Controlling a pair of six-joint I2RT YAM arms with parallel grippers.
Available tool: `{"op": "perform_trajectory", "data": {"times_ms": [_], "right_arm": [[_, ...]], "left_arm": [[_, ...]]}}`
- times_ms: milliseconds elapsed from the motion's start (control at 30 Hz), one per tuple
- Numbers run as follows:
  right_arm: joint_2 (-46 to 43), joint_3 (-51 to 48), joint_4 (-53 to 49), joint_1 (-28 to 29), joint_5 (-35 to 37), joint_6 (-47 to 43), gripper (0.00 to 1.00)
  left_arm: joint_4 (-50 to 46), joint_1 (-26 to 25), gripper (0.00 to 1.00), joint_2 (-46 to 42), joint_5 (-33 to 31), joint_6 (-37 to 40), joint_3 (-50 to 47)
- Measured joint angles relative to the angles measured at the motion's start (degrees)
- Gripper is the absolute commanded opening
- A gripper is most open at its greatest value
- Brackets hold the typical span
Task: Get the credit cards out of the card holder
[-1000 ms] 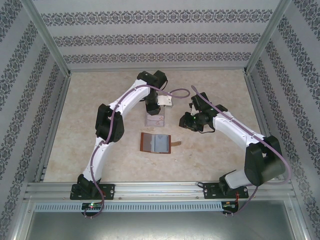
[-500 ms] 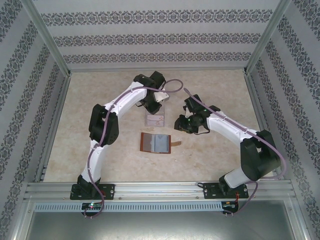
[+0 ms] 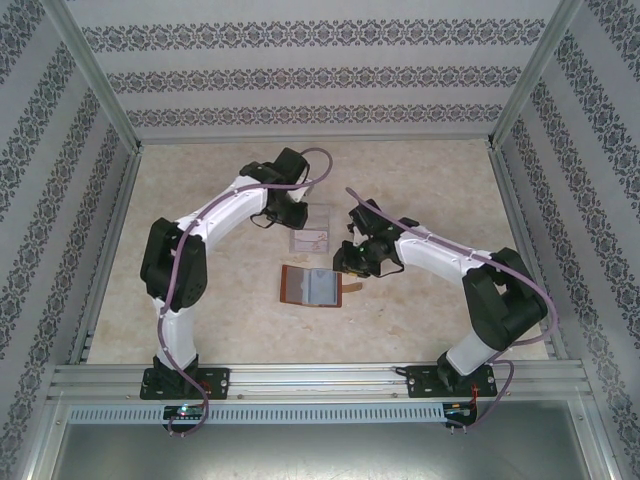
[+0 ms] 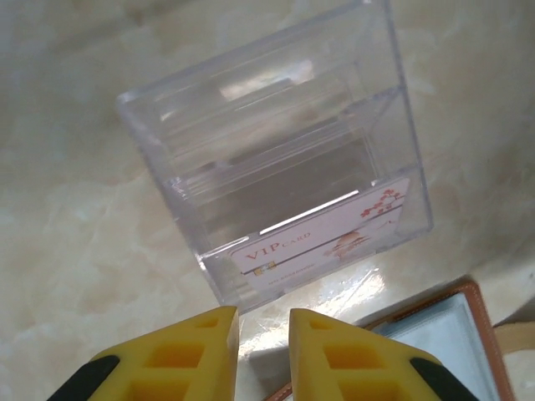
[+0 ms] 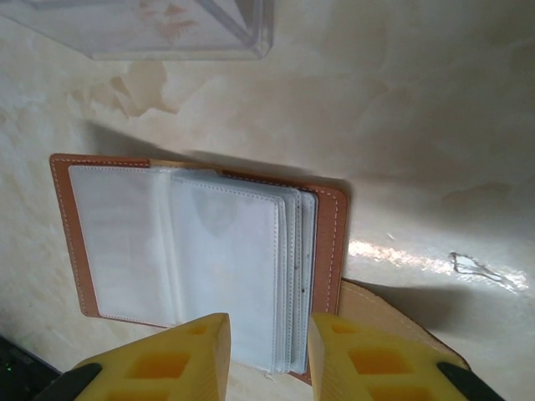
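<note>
While the holder point(image 3: 312, 287) lies open on the surface point(image 3: 226, 275), near the middle and between the two arms, its pale sleeves point(image 5: 226, 259) are turned upward within the reddish-brown cover. The sleeves are stacked toward the right half of the cover, and a tan tab point(image 5: 380, 311) is seen at the holder's right edge. Whether cards are tucked in the sleeves cannot be told, since the plastic is cloudy.

A clear tray point(image 4: 276, 134) is set just beyond the holder, close to it but apart. One card point(image 4: 326, 238), white with a flower print and the words "VIP card", is seen at the tray's near end, against the wall that faces the holder. The rest of the tray looks bare.

The left tool point(image 4: 262, 334) is held above the near edge of the tray. Its yellow fingers point(image 4: 196, 355) are parted by only a narrow slit, and nothing is gripped between them.

The right tool point(image 5: 269, 351) is poised by the far right corner of the holder. Its fingers point(image 5: 368, 359) are set a little wider apart than the left ones, and nothing is seen clamped in the gap. Whether the tips are touching the sleeves cannot be told.
</note>
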Motion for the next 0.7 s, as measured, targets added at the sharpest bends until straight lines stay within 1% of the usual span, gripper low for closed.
{"op": "perform_trajectory", "data": {"times_ms": [67,167,300,533,700], "right_arm": [[0.68,-0.52,0.48,0.28,-0.04,0.50,0.32],[1.79,-1.51,0.74,0.37,-0.15,0.87,0.32],[2.80,-2.51,0.66,0.37,-0.13,1.03,0.32],[3.52,-2.58,0.22,0.37,0.46,0.96,0.32],[5.20,-2.58,-0.90,0.37,1.88,0.46,0.32]], "left_arm": [[0.96,0.09,0.19,-0.35,-0.07,-2.99,-0.59],[2.86,-0.02,0.19,-0.61,0.72,-7.39,-1.92],[4.90,-0.94,0.21,-1.33,3.28,-11.61,-5.51],[6.36,-4.83,0.21,-1.64,8.09,-15.61,-9.64],[7.15,-6.82,0.25,-2.23,11.02,-18.08,-12.76]]}}
